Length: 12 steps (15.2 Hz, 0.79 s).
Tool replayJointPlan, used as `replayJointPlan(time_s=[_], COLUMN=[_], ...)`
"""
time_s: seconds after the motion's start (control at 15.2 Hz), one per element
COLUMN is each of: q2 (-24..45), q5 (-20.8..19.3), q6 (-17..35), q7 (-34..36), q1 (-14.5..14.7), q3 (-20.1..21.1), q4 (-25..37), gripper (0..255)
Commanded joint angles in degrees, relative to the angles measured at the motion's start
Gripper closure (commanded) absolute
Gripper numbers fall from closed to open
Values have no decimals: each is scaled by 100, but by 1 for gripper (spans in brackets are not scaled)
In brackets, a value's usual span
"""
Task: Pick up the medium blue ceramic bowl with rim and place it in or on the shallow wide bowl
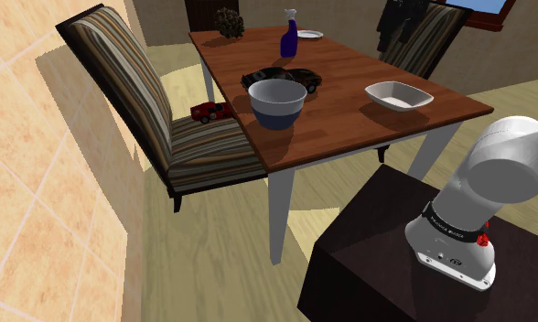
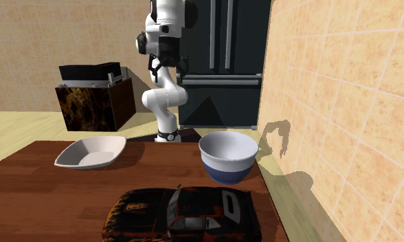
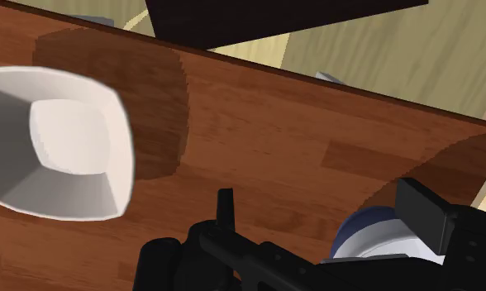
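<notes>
The claw (image 3: pixel 326 202) is spread wide, its two black fingers well apart and gripping nothing. It points down toward the wooden worktop (image 1: pixel 349 123). The blue bowl (image 1: pixel 276 102), pale inside and upright, stands on the worktop down in front of the claw. It shows between the fingers, close to the broader one, and neither finger touches it. The shallow white bowl (image 1: pixel 398 95) sits empty and upright on the same worktop, out past the thinner finger and well apart from the blue bowl. A black toy car (image 1: pixel 281 79) lies just beyond the blue bowl, on the side away from the claw. Farther still from the claw stand a blue spray bottle (image 1: pixel 288 38) and a small plate (image 1: pixel 309 35). A striped chair (image 1: pixel 139 101) at the worktop's side carries a red toy car (image 1: pixel 210 112)
</notes>
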Motion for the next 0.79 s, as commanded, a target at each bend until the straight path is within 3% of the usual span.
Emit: replayJointPlan(time_s=[0.0,0.73], q2=[0,1711], q5=[0,152], q6=[0,1296], q7=[0,1073], q1=[0,197], q3=[0,905], q4=[0,341], gripper=[0,0])
